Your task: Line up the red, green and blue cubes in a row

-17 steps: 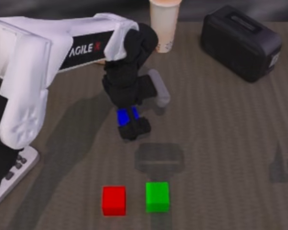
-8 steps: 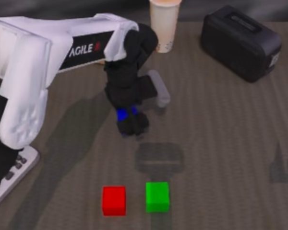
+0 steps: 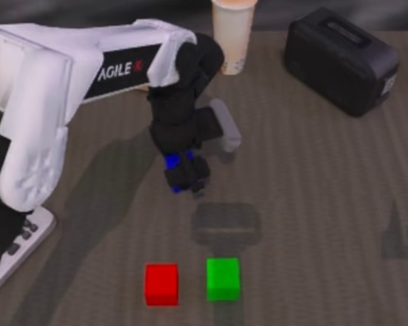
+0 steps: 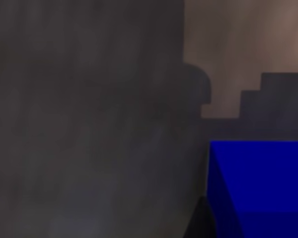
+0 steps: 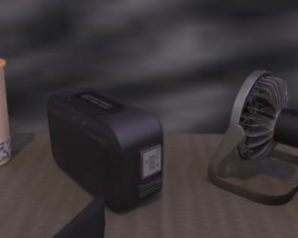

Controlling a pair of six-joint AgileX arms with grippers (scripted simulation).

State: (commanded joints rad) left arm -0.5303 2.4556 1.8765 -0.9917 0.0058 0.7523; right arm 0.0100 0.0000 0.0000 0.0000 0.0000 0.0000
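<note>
The blue cube (image 3: 174,161) sits between the black fingers of my left gripper (image 3: 187,178), which is shut on it left of the table's middle. In the left wrist view the blue cube (image 4: 258,188) fills the corner, with one dark finger (image 4: 199,223) against its side. The red cube (image 3: 161,283) and the green cube (image 3: 223,278) lie side by side near the front edge with a small gap between them, red on the left. My right gripper (image 5: 131,230) is parked out of the top view and open, with one finger (image 5: 87,223) showing.
A paper cup (image 3: 234,34) stands at the back centre. A black box-shaped device (image 3: 341,58) lies at the back right, also seen as the black device (image 5: 107,148) in the right wrist view. A small grey desk fan (image 5: 260,134) stands beside it.
My left gripper's fingertips have drawn slightly toward the back of the table, with less of the blue cube showing. The red and green cubes have not moved.
</note>
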